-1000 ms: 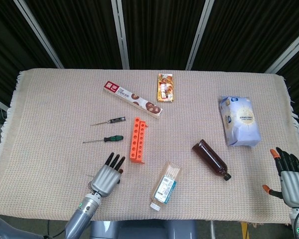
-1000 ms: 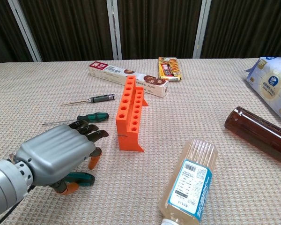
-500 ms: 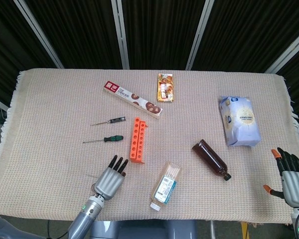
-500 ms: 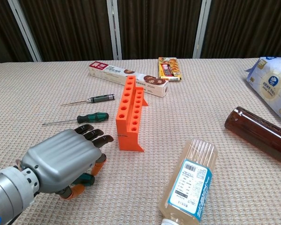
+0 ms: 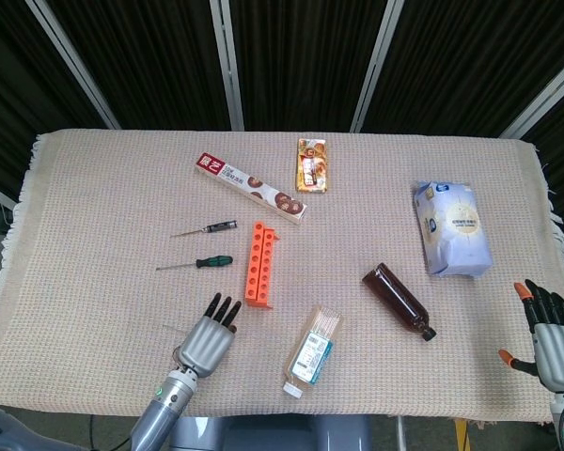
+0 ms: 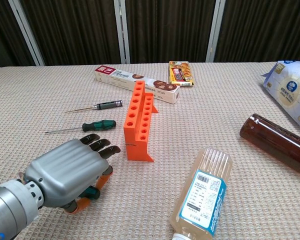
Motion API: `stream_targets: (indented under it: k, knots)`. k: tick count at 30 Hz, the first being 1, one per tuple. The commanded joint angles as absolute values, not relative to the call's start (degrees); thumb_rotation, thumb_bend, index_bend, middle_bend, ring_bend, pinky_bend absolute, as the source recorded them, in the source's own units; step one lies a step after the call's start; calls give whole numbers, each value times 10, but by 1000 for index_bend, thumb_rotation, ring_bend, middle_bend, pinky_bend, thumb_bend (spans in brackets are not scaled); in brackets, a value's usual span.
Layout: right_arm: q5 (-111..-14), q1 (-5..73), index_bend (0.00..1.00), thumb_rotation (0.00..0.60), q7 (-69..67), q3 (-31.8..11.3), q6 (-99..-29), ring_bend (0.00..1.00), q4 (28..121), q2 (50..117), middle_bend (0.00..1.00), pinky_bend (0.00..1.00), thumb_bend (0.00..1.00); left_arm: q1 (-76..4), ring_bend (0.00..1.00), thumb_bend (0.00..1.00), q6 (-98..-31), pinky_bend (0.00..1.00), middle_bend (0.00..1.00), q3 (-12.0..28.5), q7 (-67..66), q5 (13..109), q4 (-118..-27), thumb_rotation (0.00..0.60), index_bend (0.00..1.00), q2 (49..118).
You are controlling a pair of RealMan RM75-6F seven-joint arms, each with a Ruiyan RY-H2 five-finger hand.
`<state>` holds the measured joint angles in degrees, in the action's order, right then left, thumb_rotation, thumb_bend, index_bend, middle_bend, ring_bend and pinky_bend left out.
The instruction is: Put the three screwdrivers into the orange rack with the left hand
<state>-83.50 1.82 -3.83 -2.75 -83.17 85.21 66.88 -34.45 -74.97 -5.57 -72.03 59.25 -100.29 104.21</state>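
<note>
The orange rack stands mid-table with its holes empty. Left of it lie two screwdrivers: a black-handled one and, nearer, a green-handled one. My left hand lies palm down near the front edge, just in front of the rack's near end. Under it a third screwdriver's green handle shows by the thumb; whether the hand grips it is hidden. My right hand hovers off the table's front right corner, fingers apart and holding nothing.
A long red-and-white biscuit box and a small snack pack lie behind the rack. A clear bottle lies right of my left hand, a brown bottle beyond it, and a blue-and-white bag at the right.
My left hand has slid a little toward the front edge and to the right, staying over the green handle. The right hand has barely moved. The rack and the other two screwdrivers stayed put.
</note>
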Motion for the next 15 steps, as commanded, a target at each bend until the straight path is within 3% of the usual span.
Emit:
stream_targets:
  k: [1,7,15]
  knots:
    - [-833,16,0,600,-41,-28,-834,0,852,669,0,0,0,-341,0,406,-746,0,56,-56,-711,592,-997,600,528,1044]
    - [-835,15,0,600,-41,-29,-837,0,852,670,0,0,0,-332,37,492,-751,0,119,-56,-663,628,-987,600,656,1033]
    - [-845,18,0,600,-36,-28,-839,0,856,668,0,0,0,-315,57,502,-755,0,153,-24,-493,682,-1043,600,694,953]
